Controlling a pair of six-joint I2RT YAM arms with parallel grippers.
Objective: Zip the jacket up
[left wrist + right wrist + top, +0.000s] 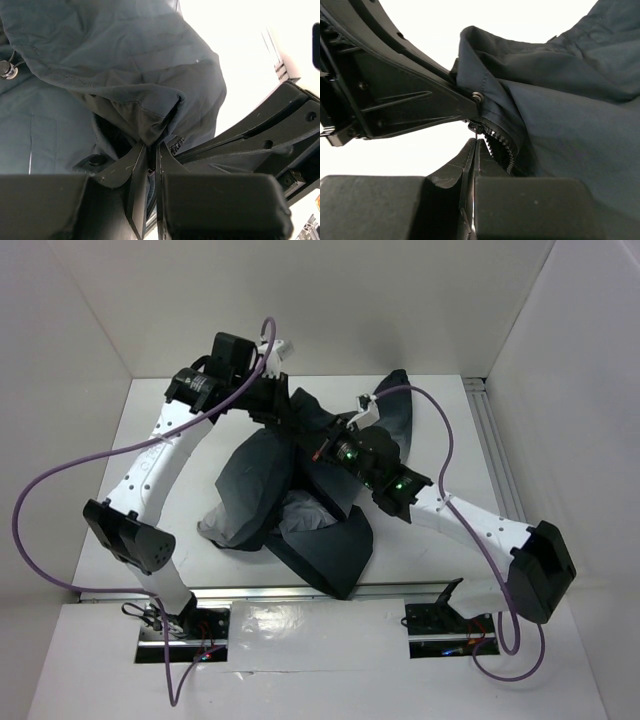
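The dark charcoal jacket (pixel 330 540) lies crumpled mid-table, with its light grey lining (pixel 300 515) showing. My left gripper (pixel 283 412) reaches in from the far left. In the left wrist view it (pixel 152 146) is shut on a bunched fold of the jacket (pixel 125 75) beside the zipper teeth (pixel 177 146). My right gripper (pixel 318 440) comes in from the right and meets it. In the right wrist view it (pixel 476 141) is shut on the thin metal zipper pull (pixel 476 131), just below the slider, with the zipper teeth (pixel 504 147) curving off to the right.
White walls close in the table (pixel 440 550) at the back and both sides. A metal rail (pixel 500 450) runs along the right edge. Purple cables (pixel 60 480) loop off both arms. The other arm's black fingers (pixel 410 100) crowd each wrist view.
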